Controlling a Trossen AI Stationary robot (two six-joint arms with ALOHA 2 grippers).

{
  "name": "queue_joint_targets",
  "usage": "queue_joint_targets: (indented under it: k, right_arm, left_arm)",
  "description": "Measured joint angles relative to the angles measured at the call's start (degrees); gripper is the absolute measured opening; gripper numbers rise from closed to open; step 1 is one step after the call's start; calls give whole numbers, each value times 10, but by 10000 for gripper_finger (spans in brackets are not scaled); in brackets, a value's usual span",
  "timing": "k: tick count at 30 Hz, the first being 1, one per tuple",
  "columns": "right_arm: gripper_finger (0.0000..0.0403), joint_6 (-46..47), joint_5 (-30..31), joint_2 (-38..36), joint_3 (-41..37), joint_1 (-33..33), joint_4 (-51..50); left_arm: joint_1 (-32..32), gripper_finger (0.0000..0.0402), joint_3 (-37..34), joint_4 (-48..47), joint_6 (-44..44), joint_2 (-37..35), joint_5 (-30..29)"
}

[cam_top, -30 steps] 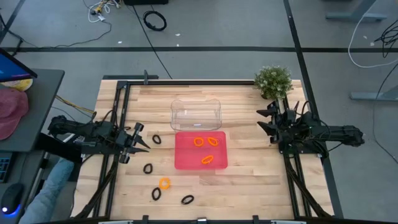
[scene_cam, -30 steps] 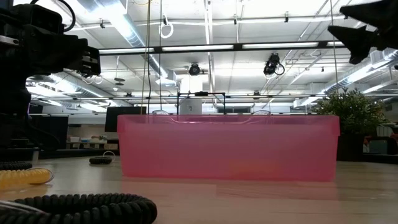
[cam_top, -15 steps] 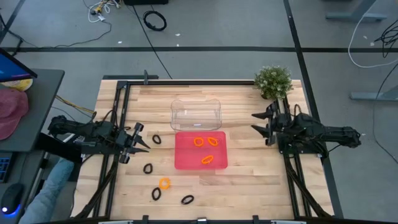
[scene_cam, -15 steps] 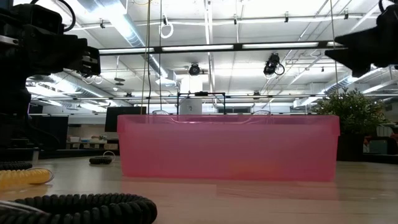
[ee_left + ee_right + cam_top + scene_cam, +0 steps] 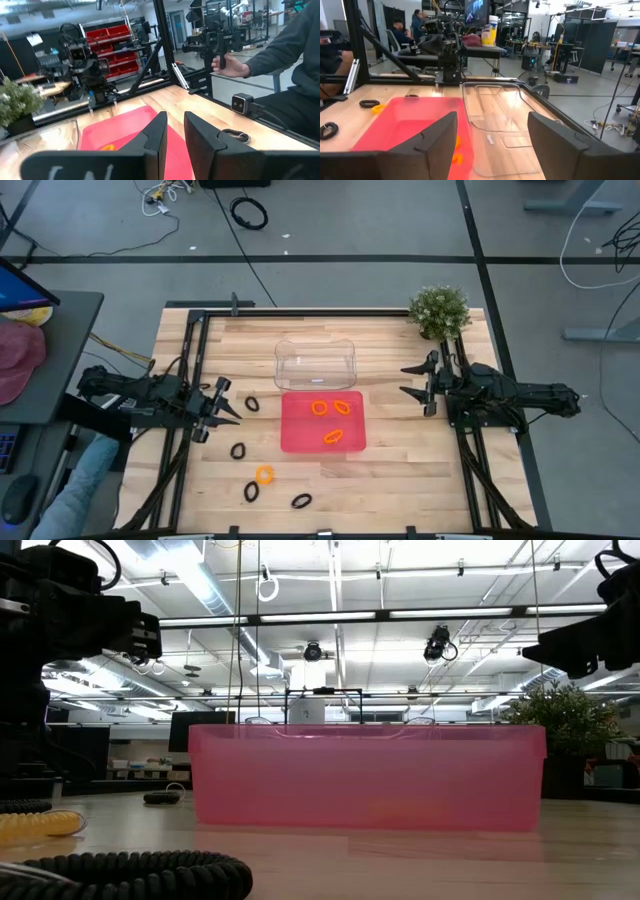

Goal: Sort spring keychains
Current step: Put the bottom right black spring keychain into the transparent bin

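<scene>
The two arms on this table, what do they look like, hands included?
Both the left arm and the right arm are dark, jointed and bulky, with black cables bundled along them. Each ends in a hand with two black, wedge-shaped fingers: the left hand and the right hand. Some white markings can be made out on the left hand.

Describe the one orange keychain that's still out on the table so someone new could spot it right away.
Start at the red tray in the middle of the wooden table. Go off its near left corner, toward the table's front edge, to a loose scatter of small coiled loops. The orange keychain is the only bright one there; the black loops around it are dark, and the other orange ones lie inside the tray.
</scene>
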Motion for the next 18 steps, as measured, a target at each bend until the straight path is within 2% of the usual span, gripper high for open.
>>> queue_joint_targets:
  k: [9,14,18]
  right_arm:
    - [247,0,0,0,0,0,0]
    - [247,0,0,0,0,0,0]
    - [247,0,0,0,0,0,0]
  left_arm:
    - [0,69,0,13,-9,0,-1]
    - [0,69,0,77,-137,0,0]
    - [0,69,0,135,-175,0,0]
